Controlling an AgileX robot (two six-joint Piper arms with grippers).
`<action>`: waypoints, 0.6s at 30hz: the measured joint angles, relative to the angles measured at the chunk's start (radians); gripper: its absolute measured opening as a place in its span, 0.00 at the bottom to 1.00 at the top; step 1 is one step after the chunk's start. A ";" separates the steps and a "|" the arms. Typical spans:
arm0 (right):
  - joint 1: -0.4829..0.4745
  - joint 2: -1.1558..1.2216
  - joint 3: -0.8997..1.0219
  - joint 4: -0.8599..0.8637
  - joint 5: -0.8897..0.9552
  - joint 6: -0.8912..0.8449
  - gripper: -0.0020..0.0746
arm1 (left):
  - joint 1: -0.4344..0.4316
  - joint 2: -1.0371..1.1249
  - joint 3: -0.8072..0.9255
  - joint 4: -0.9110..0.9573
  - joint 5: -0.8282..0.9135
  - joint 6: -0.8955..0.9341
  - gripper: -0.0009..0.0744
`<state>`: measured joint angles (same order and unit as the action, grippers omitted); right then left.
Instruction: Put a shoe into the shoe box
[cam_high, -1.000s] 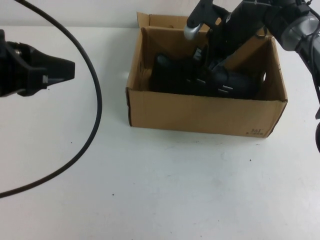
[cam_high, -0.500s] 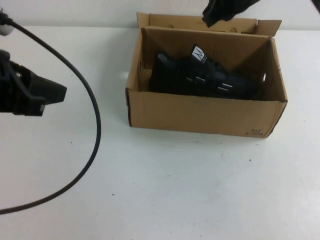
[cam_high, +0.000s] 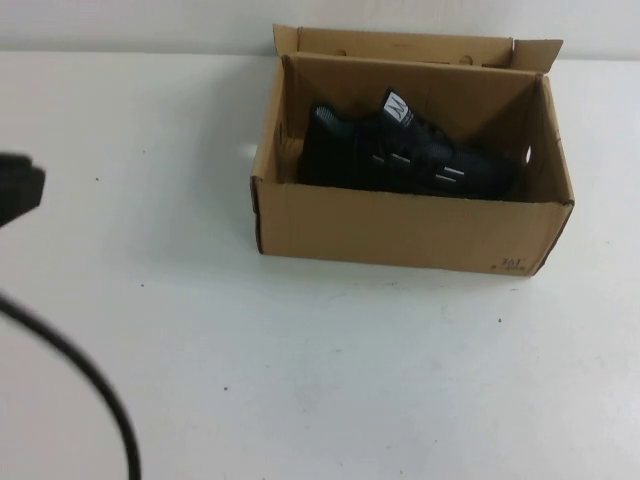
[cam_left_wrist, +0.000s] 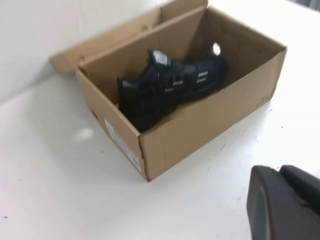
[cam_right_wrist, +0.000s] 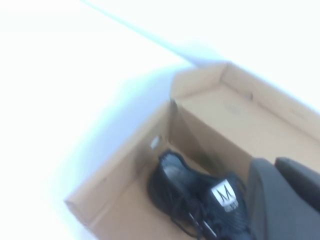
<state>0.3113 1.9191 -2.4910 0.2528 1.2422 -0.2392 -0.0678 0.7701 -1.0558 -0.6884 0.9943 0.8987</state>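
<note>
The all-black shoe lies inside the brown cardboard shoe box at the table's back right, with its white tongue label facing up. It also shows inside the box in the left wrist view and in the right wrist view. My left gripper is at the far left edge, well away from the box; its fingers are together and empty. My right gripper is out of the high view, above the box's far side, with its fingers together and empty.
A black cable curves across the lower left of the white table. The box's flaps stand open at its far side. A wall runs behind the table.
My right gripper has let go of the shoe, lifted out of the box and left the high view. My left arm has drawn back to the left edge. The shoe stays in the box.
</note>
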 joint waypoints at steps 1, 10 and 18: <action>0.000 -0.016 0.000 0.009 0.000 0.000 0.02 | 0.000 -0.040 0.024 0.006 0.000 -0.002 0.01; 0.000 -0.157 0.067 0.031 0.005 -0.040 0.02 | 0.000 -0.416 0.378 0.049 -0.208 -0.058 0.01; 0.000 -0.430 0.510 0.040 -0.296 -0.084 0.02 | 0.000 -0.647 0.560 0.101 -0.295 -0.151 0.01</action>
<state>0.3113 1.4890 -1.9805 0.2932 0.9461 -0.3229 -0.0678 0.1235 -0.4956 -0.5875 0.6996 0.7480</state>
